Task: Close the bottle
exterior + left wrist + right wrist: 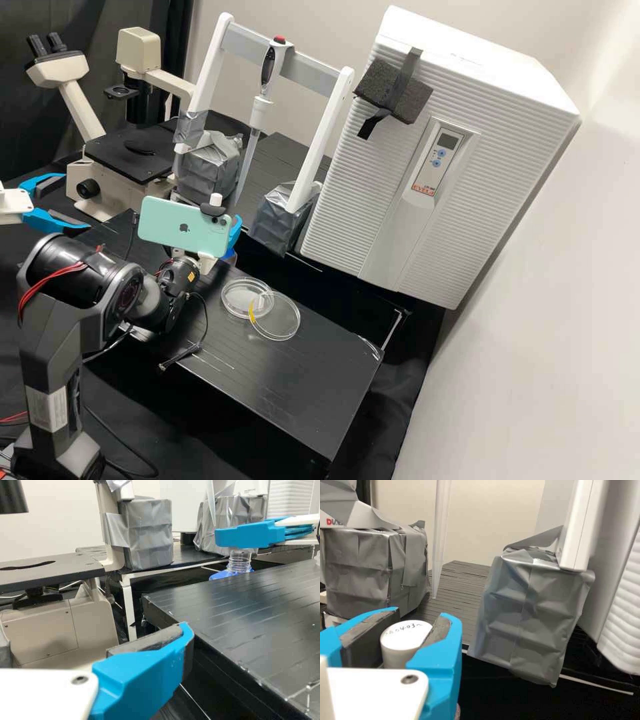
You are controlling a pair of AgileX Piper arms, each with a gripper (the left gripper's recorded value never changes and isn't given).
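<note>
Nearest the viewer, the right arm (80, 293) stands at the front corner of the bench, a mint-green phone (183, 227) clamped across its wrist. Its right pincer (400, 630) is closed on a white cap (406, 639), which sits upright between the grey pads (362, 635) with handwriting on its top face.

The clear plastic bottle (239, 562) stands directly under that pincer, at the far side of the raised black platform (293, 373). Its threaded neck shows just below the blue fingers. Whether the cap already touches the neck cannot be judged from here; the fingers cover the join.

On the platform, near the bottle, two clear round dishes (261, 308) lie flat and overlapping.

To the left of the platform, the left pincer (70, 202) hangs level with its fingers spread wide apart, holding nothing and well apart from the bottle.

Behind the platform:
- A white frame (327, 127) carries a pipette (257, 127) hanging tip down.
- Both feet of the frame are bound in blocks of grey tape (207, 163) – one on each side of the pipette.
- A beige microscope (100, 160) stands to the left of the frame.
- A large white ribbed cabinet (400, 220) with a small control panel stands to the right, a black foam pad strapped to its upper edge.
</note>
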